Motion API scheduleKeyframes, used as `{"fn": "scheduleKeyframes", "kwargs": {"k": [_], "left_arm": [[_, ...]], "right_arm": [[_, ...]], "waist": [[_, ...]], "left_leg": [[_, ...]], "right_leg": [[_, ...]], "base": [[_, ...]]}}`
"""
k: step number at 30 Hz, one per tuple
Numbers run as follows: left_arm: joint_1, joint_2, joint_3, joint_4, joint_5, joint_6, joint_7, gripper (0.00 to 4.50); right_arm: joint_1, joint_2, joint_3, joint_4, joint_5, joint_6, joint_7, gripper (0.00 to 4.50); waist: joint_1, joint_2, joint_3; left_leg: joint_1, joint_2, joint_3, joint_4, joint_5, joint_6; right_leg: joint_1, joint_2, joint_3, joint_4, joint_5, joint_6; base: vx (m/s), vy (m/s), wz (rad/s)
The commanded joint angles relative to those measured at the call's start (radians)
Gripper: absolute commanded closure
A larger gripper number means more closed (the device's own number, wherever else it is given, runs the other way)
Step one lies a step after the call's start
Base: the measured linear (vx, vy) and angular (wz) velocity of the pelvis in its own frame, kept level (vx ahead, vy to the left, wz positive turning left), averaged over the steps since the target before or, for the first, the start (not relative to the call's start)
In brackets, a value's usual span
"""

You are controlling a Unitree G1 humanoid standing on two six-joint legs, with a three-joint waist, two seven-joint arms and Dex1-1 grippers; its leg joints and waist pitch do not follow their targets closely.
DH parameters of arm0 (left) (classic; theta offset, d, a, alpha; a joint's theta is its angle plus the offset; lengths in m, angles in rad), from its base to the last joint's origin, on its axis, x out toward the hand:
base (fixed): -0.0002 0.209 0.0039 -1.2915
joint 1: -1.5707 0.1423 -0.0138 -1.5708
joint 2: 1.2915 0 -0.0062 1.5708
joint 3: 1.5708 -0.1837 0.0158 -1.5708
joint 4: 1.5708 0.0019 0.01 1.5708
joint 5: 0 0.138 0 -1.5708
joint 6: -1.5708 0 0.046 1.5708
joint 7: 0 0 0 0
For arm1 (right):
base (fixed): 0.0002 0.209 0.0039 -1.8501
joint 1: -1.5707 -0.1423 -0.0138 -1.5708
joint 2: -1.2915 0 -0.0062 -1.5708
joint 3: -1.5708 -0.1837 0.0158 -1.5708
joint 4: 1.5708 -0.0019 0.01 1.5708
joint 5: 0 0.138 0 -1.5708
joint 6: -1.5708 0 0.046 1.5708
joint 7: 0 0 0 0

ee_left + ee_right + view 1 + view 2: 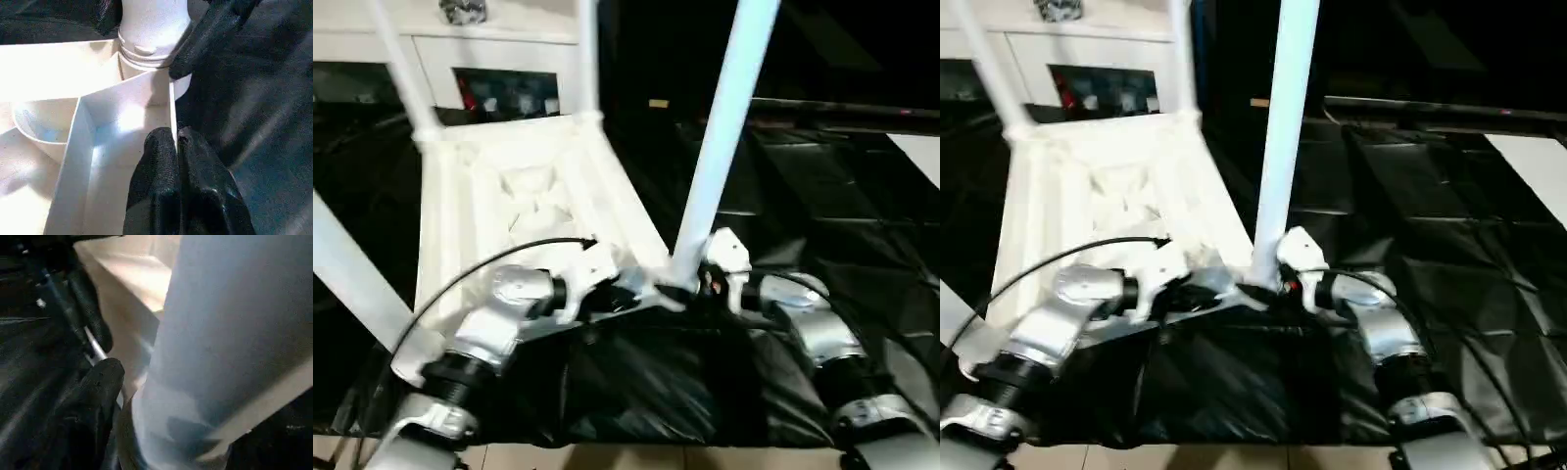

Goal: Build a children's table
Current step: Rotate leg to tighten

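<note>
The children's table lies upside down on a black cloth, its ribbed underside [509, 196] facing up. Legs stand in its far-left [401, 69], far-right [587, 59] and near-left [352, 274] corners. A fourth leg [724, 127] rises from the near-right socket [151, 24]. My left gripper [176, 147] is shut on the thin rim wall of the top, close beside that socket [625, 292]. My right gripper [700, 279] straddles the base of the near-right leg [230, 333]. One of its fingers [98, 391] stands just off the leg, so the jaws are open.
A white cabinet with glass doors [499, 59] stands behind the table. The black cloth [822, 196] stretches off to the right, with a white surface [920, 157] at its far right edge. A strip of pale floor [607, 458] shows along the near edge.
</note>
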Motion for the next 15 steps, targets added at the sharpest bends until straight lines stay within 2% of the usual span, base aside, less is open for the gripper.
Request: {"fn": "scheduleKeyframes", "kwargs": {"k": [1, 2, 4, 5, 7, 11, 13, 15], "left_arm": [[-0.01, -0.004, -0.022, 0.0, -0.023, -0.024, -0.027, 4.5], [-0.013, 0.01, -0.022, 0.004, -0.025, -0.028, -0.046, 4.5], [-0.016, 0.019, -0.021, 0.008, -0.028, -0.032, -0.058, 4.5], [-0.017, 0.022, -0.021, 0.009, -0.03, -0.031, -0.061, 4.5], [-0.018, 0.027, -0.023, 0.012, -0.032, -0.031, -0.068, 4.5], [-0.019, 0.03, -0.026, 0.018, -0.036, -0.036, -0.077, 4.5], [-0.019, 0.032, -0.028, 0.018, -0.039, -0.037, -0.078, 4.5], [-0.018, 0.034, -0.03, 0.021, -0.041, -0.038, -0.08, 4.5]], "right_arm": [[0.035, 0.008, 0.079, 0.011, -0.023, 0.031, 0.068, 1.16], [0.038, 0.005, 0.076, -0.003, -0.009, 0.043, 0.092, 1.49], [0.04, 0.003, 0.074, -0.017, 0.003, 0.055, 0.111, 1.49], [0.042, 0.003, 0.074, -0.021, 0.008, 0.059, 0.118, 1.66], [0.043, 0.003, 0.077, -0.023, 0.011, 0.059, 0.125, 1.66], [0.044, 0.006, 0.08, -0.023, 0.013, 0.057, 0.138, 1.99], [0.046, 0.007, 0.08, -0.028, 0.015, 0.063, 0.144, 2.03], [0.048, 0.007, 0.079, -0.037, 0.016, 0.07, 0.148, 2.03]], "waist": [[0.0, 0.001, -0.041], [0.001, 0.001, -0.04], [0.004, 0.002, -0.041], [0.005, 0.003, -0.041], [0.007, 0.003, -0.042], [0.007, 0.002, -0.042], [0.007, -0.002, -0.042], [0.008, -0.001, -0.042]], "left_leg": [[0.001, 0.018, 0.007, -0.055, -0.207, 0.079], [0.001, 0.018, 0.007, -0.056, -0.219, 0.074], [0.003, 0.02, 0.006, -0.057, -0.226, 0.07], [0.006, 0.021, 0.007, -0.057, -0.225, 0.065], [0.005, 0.021, 0.007, -0.056, -0.218, 0.064], [0.004, 0.02, 0.007, -0.055, -0.207, 0.06], [0.002, 0.019, 0.007, -0.055, -0.207, 0.061], [0.003, 0.019, 0.007, -0.055, -0.203, 0.061]], "right_leg": [[0.046, -0.032, 0.029, -0.066, -0.063, -0.257], [0.047, -0.032, 0.029, -0.068, -0.082, -0.253], [0.047, -0.032, 0.03, -0.067, -0.091, -0.249], [0.044, -0.032, 0.03, -0.067, -0.085, -0.253], [0.046, -0.032, 0.03, -0.064, -0.064, -0.259], [0.049, -0.033, 0.029, -0.062, -0.053, -0.259], [0.049, -0.033, 0.029, -0.062, -0.054, -0.258], [0.049, -0.033, 0.03, -0.062, -0.058, -0.255]], "base": [[0.0, 0.0, 0.0], [0.0, 0.0, 0.0], [0.0, 0.0, 0.0], [0.0, 0.0, 0.0], [0.0, 0.0, 0.0], [0.0, 0.0, 0.0], [0.0, 0.0, 0.0], [0.0, 0.0, 0.0]]}}
